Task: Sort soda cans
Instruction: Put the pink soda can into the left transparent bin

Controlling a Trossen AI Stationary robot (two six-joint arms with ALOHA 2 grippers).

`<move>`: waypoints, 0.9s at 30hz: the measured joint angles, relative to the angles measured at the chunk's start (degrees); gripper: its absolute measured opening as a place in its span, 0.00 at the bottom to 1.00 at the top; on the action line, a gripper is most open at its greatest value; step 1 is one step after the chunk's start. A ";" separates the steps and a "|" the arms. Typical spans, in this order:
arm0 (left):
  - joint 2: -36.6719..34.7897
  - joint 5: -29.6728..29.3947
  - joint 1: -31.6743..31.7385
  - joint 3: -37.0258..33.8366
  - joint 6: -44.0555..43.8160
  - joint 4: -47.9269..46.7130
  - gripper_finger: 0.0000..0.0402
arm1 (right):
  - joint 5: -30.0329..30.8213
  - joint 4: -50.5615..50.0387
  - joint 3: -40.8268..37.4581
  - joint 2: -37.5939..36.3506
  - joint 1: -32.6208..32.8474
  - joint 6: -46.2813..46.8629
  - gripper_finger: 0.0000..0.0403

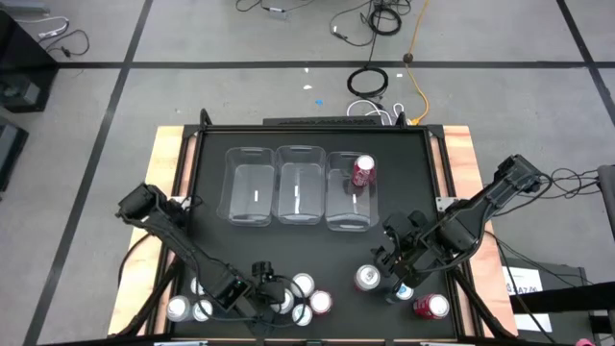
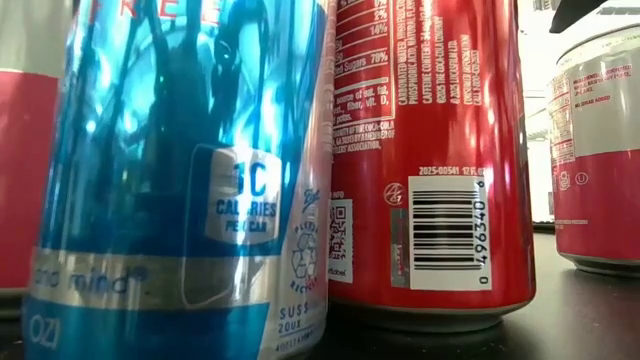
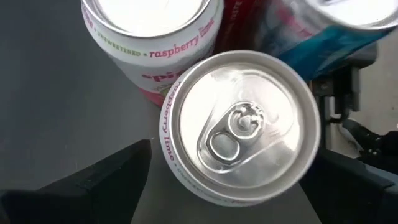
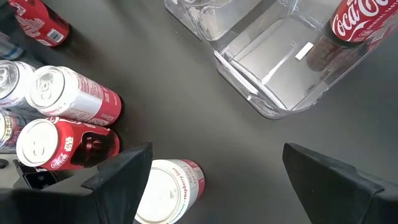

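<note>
Several soda cans stand upright in a cluster by the table's near edge [image 1: 303, 284]. My left gripper [image 1: 261, 288] is open over that cluster, pointing steeply down. Its fingers stand on either side of a white raspberry-lime can [image 3: 239, 127] without touching it. My right gripper [image 1: 394, 261] hangs open above the near right part of the table. A white-topped pinkish can [image 4: 166, 193] stands just below it, and red cans [image 4: 62, 144] stand beside that. One red cola can [image 1: 363, 171] stands inside the right-hand clear bin [image 1: 348, 219]. The low view shows a silver-blue can [image 2: 190, 180] and a red can [image 2: 430, 150] close up.
Three clear rectangular bins stand side by side mid-table: the left bin [image 1: 248, 192], the middle bin [image 1: 299, 192] and the right one. More cans stand at the near left [image 1: 178, 308] and the near right [image 1: 430, 308]. Bare black tabletop lies between the bins and the cans [image 1: 317, 250].
</note>
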 joint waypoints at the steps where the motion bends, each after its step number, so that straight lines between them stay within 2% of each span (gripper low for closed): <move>1: 0.23 0.00 0.10 0.00 -0.10 -0.03 0.96 | 0.00 0.00 -0.01 0.00 0.00 0.00 0.87; 18: 0.44 -2.02 1.45 0.00 -0.40 0.30 0.96 | 0.01 0.00 -0.01 0.00 0.00 -0.03 0.88; 27: 0.42 -0.70 2.42 -0.02 -0.55 4.86 0.96 | 0.01 0.00 -0.01 0.00 0.00 -0.22 0.88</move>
